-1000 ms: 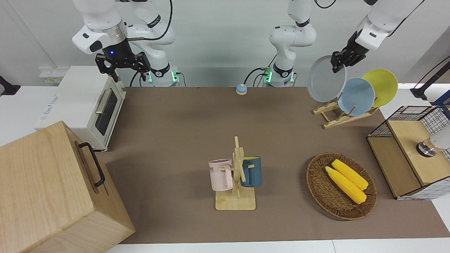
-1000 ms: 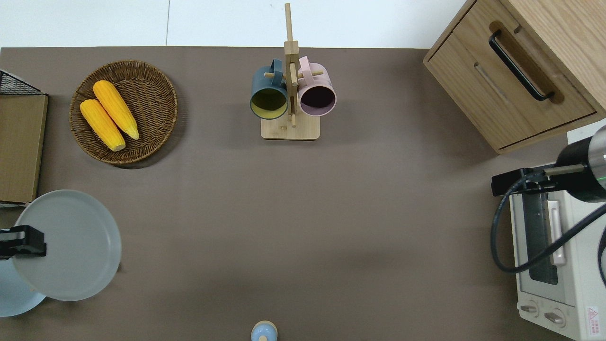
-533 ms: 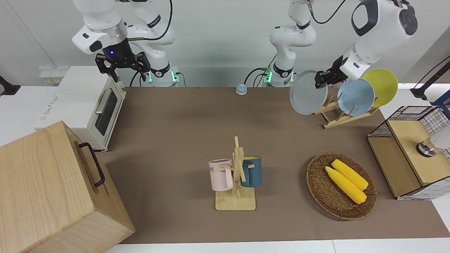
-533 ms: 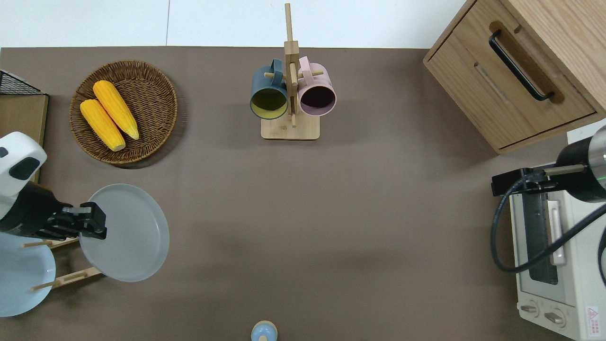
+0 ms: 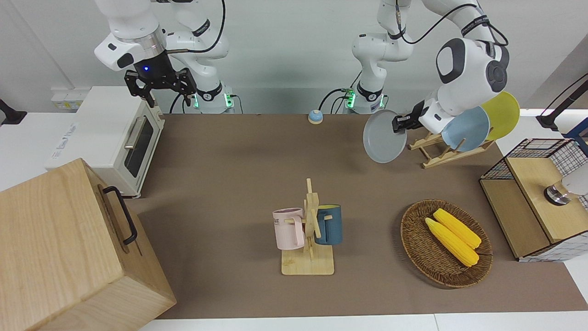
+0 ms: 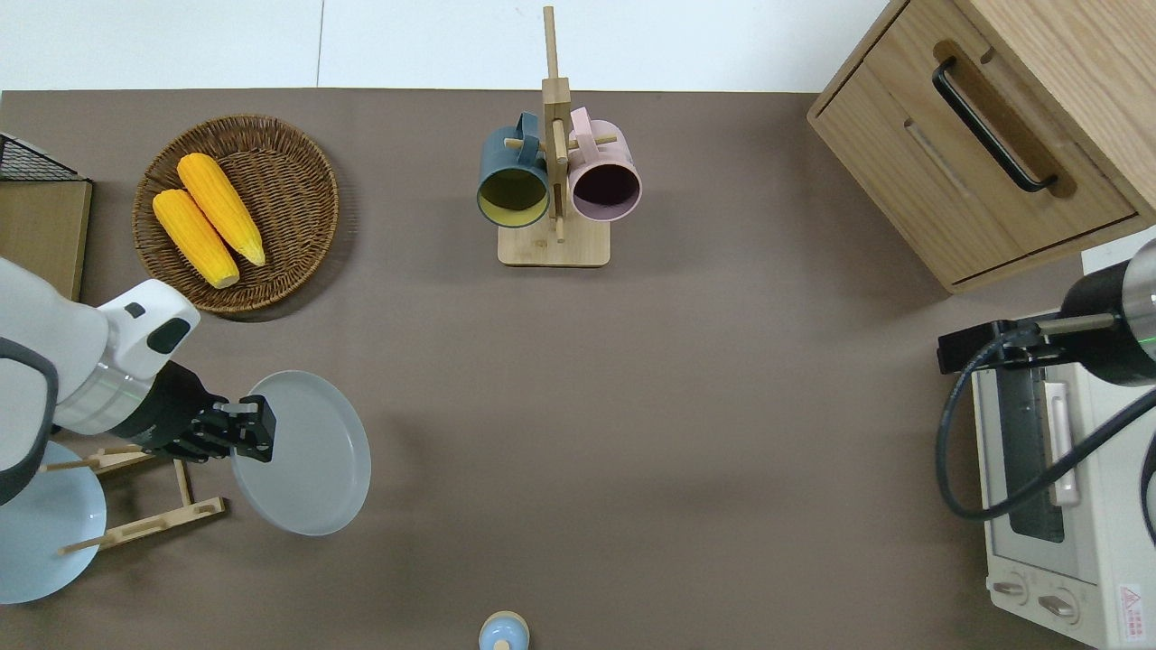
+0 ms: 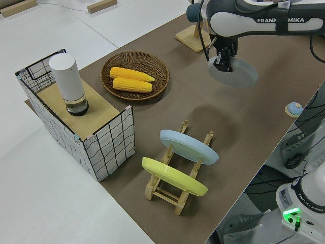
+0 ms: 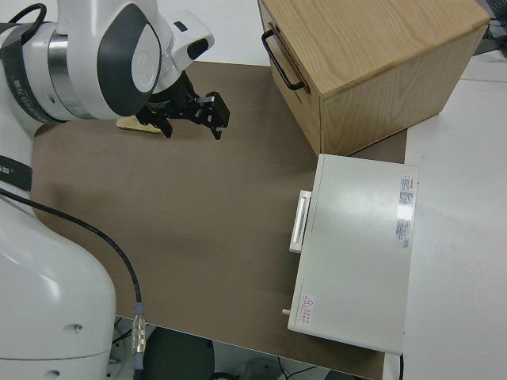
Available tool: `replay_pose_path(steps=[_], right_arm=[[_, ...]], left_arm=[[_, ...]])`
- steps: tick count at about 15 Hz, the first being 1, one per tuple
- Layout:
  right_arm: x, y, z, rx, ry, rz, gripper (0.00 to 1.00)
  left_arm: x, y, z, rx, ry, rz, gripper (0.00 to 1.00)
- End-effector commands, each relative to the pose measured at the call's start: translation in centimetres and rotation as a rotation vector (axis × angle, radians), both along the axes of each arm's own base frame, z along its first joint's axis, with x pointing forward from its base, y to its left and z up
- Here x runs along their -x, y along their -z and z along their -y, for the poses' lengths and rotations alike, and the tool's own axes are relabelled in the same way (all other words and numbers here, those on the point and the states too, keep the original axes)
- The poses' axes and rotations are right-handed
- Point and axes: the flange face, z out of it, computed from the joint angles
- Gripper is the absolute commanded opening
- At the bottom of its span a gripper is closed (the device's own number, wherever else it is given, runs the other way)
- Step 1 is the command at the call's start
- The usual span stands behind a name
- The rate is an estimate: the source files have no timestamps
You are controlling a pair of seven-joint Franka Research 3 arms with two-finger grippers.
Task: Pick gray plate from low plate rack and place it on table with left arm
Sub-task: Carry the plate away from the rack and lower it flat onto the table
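Observation:
My left gripper (image 5: 398,124) is shut on the rim of the gray plate (image 5: 385,136) and holds it tilted in the air. In the overhead view the gripper (image 6: 257,431) and plate (image 6: 312,456) are over bare table (image 6: 677,406), just beside the low plate rack (image 6: 144,528) toward the table's middle. The left side view shows the plate (image 7: 238,73) hanging from the gripper (image 7: 221,63). The rack (image 5: 448,156) holds a light blue plate (image 5: 466,126) and a yellow plate (image 5: 505,112). My right gripper (image 5: 158,85) is parked, open and empty.
A mug stand (image 5: 310,230) with two mugs stands mid-table. A wicker basket (image 5: 445,243) with corn and a wire crate (image 5: 537,197) lie toward the left arm's end. A toaster oven (image 5: 115,133) and wooden cabinet (image 5: 69,248) are at the right arm's end. A small bell (image 5: 315,116) sits near the robots.
My left gripper has carried the gray plate off the rack, lower and toward the table's middle. The right arm has not moved.

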Motion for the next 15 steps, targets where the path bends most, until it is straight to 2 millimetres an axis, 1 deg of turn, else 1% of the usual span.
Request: replay_pose_path(steps=[1, 5, 10, 12, 15], right_arm=[[0.2, -0.3, 0.2, -0.017, 0.015, -0.008, 0.987], [0.2, -0.3, 0.2, -0.017, 0.015, -0.008, 0.99], [0.2, -0.3, 0.2, -0.017, 0.015, -0.008, 0.987], [0.2, -0.3, 0.2, -0.017, 0.015, -0.008, 0.987], [0.2, -0.3, 0.2, -0.017, 0.015, -0.008, 0.99]], left_arm=[[0.6, 2.2, 1.4, 0.008, 0.01, -0.003, 0.07], [1.1, 5.0, 2.7, -0.008, 0.023, -0.006, 0.07], [1.2, 6.3, 3.2, -0.028, 0.026, -0.014, 0.08], [1.4, 6.9, 3.6, -0.067, 0.056, -0.024, 0.08], [1.5, 7.4, 3.5, -0.076, 0.056, -0.019, 0.08]])
